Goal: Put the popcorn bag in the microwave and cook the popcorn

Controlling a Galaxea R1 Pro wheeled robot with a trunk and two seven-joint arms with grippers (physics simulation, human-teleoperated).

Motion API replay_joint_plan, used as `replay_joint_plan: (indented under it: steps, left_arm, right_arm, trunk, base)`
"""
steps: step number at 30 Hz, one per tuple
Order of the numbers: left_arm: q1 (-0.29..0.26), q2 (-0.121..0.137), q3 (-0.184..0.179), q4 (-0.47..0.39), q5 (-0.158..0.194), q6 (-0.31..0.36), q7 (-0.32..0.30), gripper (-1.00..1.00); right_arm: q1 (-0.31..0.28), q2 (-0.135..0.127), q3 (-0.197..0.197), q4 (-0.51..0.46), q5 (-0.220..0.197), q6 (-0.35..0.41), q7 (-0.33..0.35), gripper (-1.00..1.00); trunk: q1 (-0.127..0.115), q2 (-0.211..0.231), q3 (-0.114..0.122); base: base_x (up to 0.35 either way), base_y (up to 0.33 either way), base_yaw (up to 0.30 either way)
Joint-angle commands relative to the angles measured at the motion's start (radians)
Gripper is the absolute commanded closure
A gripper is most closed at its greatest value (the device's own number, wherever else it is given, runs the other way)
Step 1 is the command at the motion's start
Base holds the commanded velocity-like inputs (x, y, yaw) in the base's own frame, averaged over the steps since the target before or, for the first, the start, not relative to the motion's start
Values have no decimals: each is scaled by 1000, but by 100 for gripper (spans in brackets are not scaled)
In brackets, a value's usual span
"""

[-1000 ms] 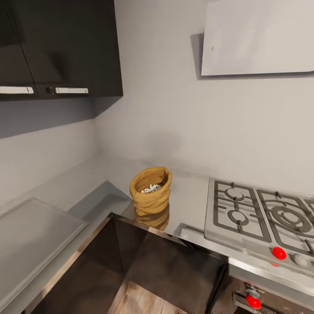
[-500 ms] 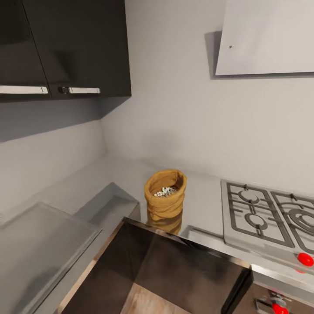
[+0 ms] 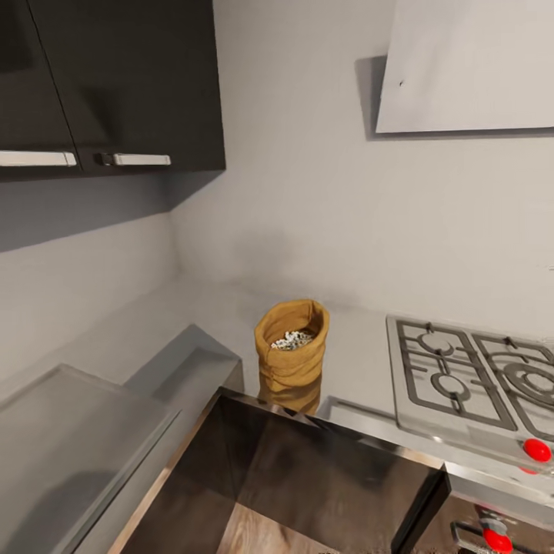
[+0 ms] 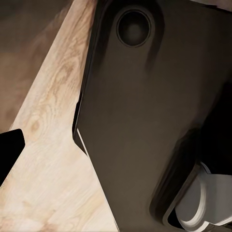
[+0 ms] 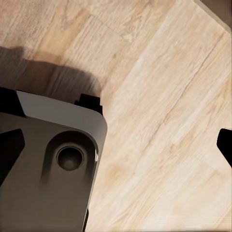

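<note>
The popcorn bag [image 3: 291,350], a mustard-tan wrinkly sack with a rolled rim, stands upright on the grey countertop [image 3: 355,355] near the corner, just left of the hob. Small greyish popcorn [image 3: 291,339] kernels lie inside its open mouth. The microwave is out of view. My left gripper [image 4: 116,154] hangs low over the wood floor beside my dark base, with one black fingertip [image 4: 9,152] at the picture's edge. My right gripper [image 5: 116,147] also points at the floor, its fingertips [image 5: 225,144] far apart and nothing between them. Both are far from the bag.
A steel gas hob [image 3: 462,377] with grey grates and red knobs [image 3: 536,450] sits right of the bag. A white slab hood [image 3: 469,69] hangs above it. Dark upper cabinets [image 3: 123,77] line the left wall. Glossy dark cabinet fronts [image 3: 323,477] stand below the worktop's edge.
The head view has swung left and moved a little closer, so the bag and hob sit further right in the picture. The bag itself has stayed in place on the countertop.
</note>
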Motion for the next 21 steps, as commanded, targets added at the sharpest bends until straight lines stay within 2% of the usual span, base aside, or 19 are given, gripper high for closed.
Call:
replay_joint_plan:
  steps: [1,6,17,21]
  left_arm:
    - [0,0,0,0,4,-1,0,-100]
    - [0,0,0,0,4,-1,0,-100]
    - [0,0,0,-1,3,-1,-1,-100]
    - [0,0,-1,-2,-1,0,-3,-100]
  right_arm:
    - [-2,0,-8,3,11,0,-4,-100]
    - [-2,-1,-8,2,11,0,-4,-100]
    - [-2,-3,-8,1,12,-2,-3,-100]
    - [-2,-3,-8,1,12,-3,-3,-100]
  trunk:
    - [0,-1,-1]
    - [0,-1,-1]
    - [0,-1,-1]
    - [0,-1,-1]
  base:
    - [0,0,-222]
    - [0,0,-129]
    - [3,0,-4]
    - [148,0,0]
